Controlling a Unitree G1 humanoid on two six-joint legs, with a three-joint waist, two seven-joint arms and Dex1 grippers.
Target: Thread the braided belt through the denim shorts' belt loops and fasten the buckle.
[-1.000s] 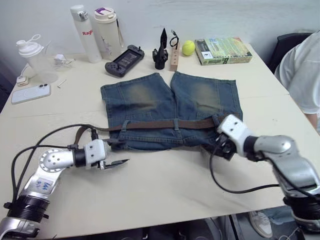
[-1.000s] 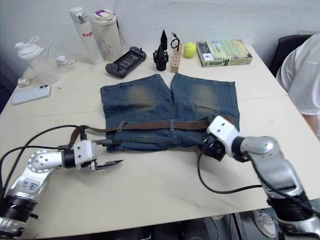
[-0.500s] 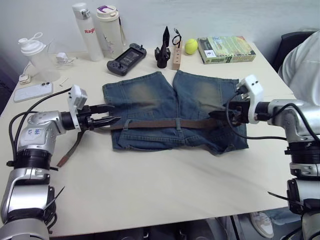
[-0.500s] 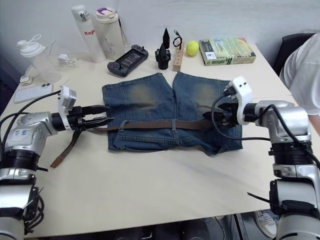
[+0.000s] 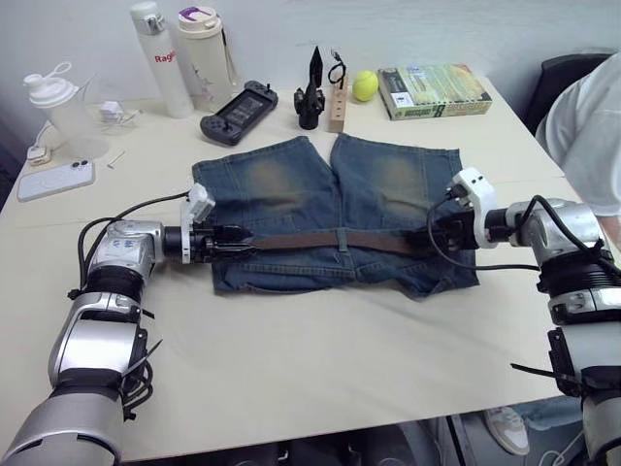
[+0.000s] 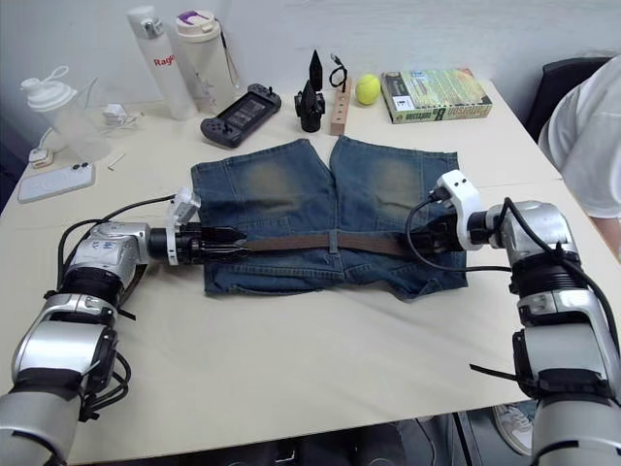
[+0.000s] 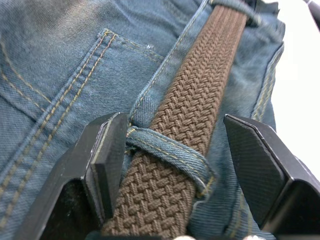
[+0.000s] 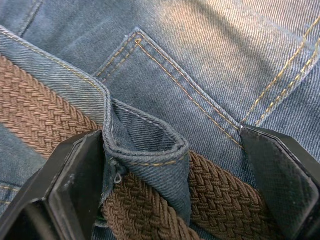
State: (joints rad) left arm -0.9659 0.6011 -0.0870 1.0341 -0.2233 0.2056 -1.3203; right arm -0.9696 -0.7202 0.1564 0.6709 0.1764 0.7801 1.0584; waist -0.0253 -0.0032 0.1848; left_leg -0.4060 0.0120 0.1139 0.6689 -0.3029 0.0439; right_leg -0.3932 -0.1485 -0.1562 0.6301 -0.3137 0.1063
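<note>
The shorts (image 5: 330,214) lie flat on the worktop (image 5: 320,359), the belt (image 5: 330,239) running across the waistband under the loops (image 7: 167,155). The left pincer (image 7: 180,165) and right pincer (image 8: 170,185) stand wide, one finger on each side of the belt, at opposite ends of the waistband. Both belt ends and the buckle are hidden behind the pincers.

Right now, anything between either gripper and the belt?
Nothing visible. The left gripper is open with its fingers straddling the braided belt at a belt loop. The right gripper is open astride the belt at another loop. Only the loops' denim crosses over the belt.
</note>
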